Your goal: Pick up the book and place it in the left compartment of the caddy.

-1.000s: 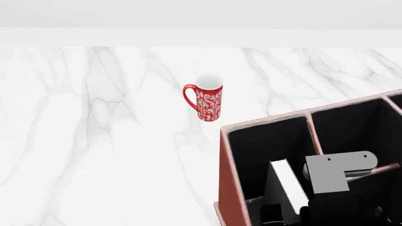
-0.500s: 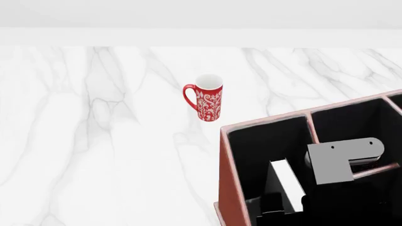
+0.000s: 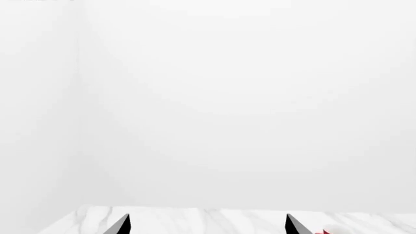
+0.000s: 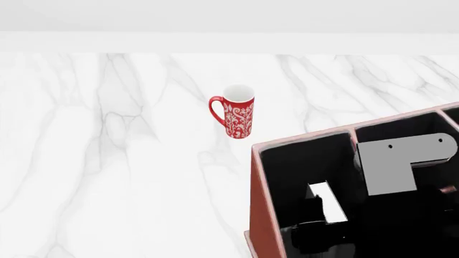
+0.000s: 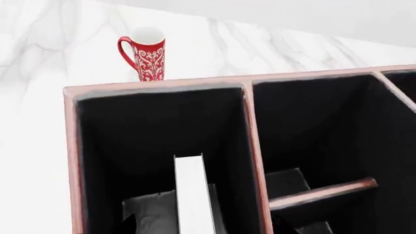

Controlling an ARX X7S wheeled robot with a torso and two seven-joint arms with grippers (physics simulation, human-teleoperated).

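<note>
The book (image 5: 194, 192) stands on edge inside the left compartment (image 5: 143, 131) of the reddish-brown caddy (image 5: 156, 86), white page edges up. In the head view the book (image 4: 328, 201) shows in the same slot of the caddy (image 4: 263, 204) at the lower right. My right gripper (image 5: 202, 226) hovers over that slot, open, its dark fingertips (image 5: 127, 224) set wide on either side of the book and not touching it. Its grey bracket (image 4: 401, 161) hangs above the caddy. My left gripper (image 3: 208, 226) is open and holds nothing, facing a white wall; it does not show in the head view.
A red patterned mug (image 4: 237, 113) stands upright on the marble table (image 4: 107, 161), behind and to the left of the caddy. Two shorter compartments (image 5: 312, 126) split by a crossbar (image 5: 322, 192) lie right of the book's slot.
The right arm has lifted up and away over the caddy, its grey bracket climbing in the head view. The book stays in the left slot. The mug has not moved.
</note>
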